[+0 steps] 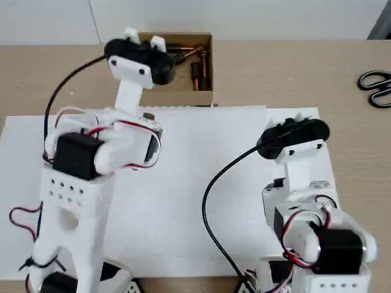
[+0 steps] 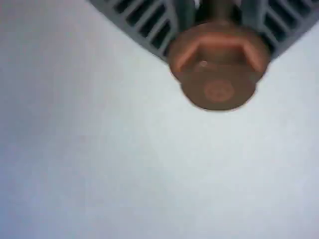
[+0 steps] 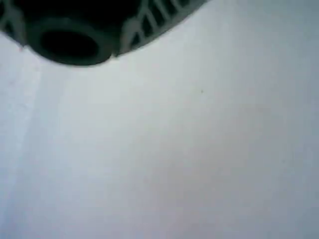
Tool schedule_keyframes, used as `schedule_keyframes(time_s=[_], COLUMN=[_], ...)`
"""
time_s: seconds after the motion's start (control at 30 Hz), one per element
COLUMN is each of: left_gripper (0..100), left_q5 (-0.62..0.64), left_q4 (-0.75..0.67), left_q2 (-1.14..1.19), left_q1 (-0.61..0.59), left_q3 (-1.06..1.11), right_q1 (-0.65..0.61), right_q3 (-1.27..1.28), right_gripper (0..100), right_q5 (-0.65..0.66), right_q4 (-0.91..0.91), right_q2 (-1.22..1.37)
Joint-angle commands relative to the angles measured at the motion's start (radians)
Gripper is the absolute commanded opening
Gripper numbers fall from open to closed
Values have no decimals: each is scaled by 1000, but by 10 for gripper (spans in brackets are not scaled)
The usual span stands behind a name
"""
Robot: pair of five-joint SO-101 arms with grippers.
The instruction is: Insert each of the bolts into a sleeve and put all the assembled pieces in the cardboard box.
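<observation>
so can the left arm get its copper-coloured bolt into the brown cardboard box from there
Likely yes: the left gripper, shut on the copper-coloured bolt, hangs over the white sheet, short of the open brown cardboard box, nothing between them.

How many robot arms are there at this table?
2. The left white plastic arm ends in front of the brown cardboard box at the table's far side; the right arm is over the white sheet.
</observation>
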Motion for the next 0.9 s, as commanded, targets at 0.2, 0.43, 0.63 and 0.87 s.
schedule_keyframes(time_s=[0.2,0.43,0.63,0.87], left_gripper=[5,5,5,5], left_q5=[140,184,186,249], left_q4=[-405,-635,-802,-1057], left_q2=[-431,-755,-957,-1261], left_q1=[0,-2,-2,-2], left_q3=[581,915,1173,1466], right_q1=[2,-5,-7,-81], right_q3=[241,496,709,951], right_gripper=[4,4,4,4], right_q5=[-15,-15,-17,-17], right_q4=[-260,-521,-680,-806], right_q2=[-131,-326,-455,-633])
